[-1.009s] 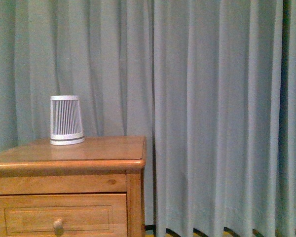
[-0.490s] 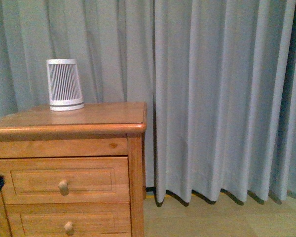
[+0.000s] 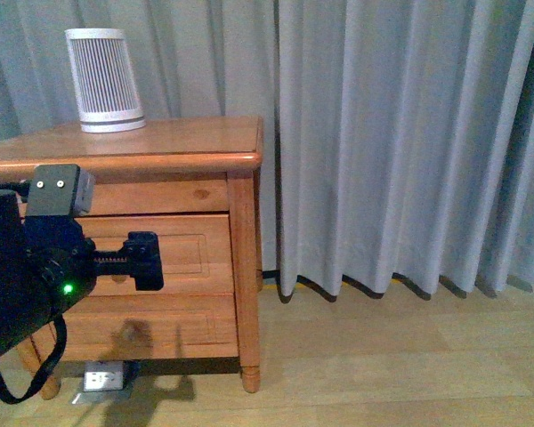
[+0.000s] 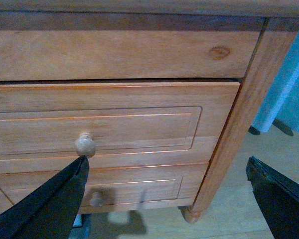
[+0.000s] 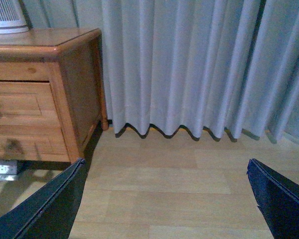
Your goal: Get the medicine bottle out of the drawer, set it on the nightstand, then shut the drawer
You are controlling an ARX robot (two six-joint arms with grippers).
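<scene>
Medicine bottle is hidden, presumably inside the shut drawer (image 4: 114,127) ahead of the left gripper (image 4: 167,160), whose wide-open, empty jaws should shift so the knob (image 4: 84,144), now just off one fingertip (image 4: 78,169), sits centred between them before closing.

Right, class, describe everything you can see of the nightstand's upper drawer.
The drawer is orange-brown wood with a routed rectangular panel and one round wooden knob. It looks shut, its inside hidden, set in the nightstand above the lower drawer. The left gripper faces it with jaws open, one tip right at the knob; contact is unclear.
</scene>
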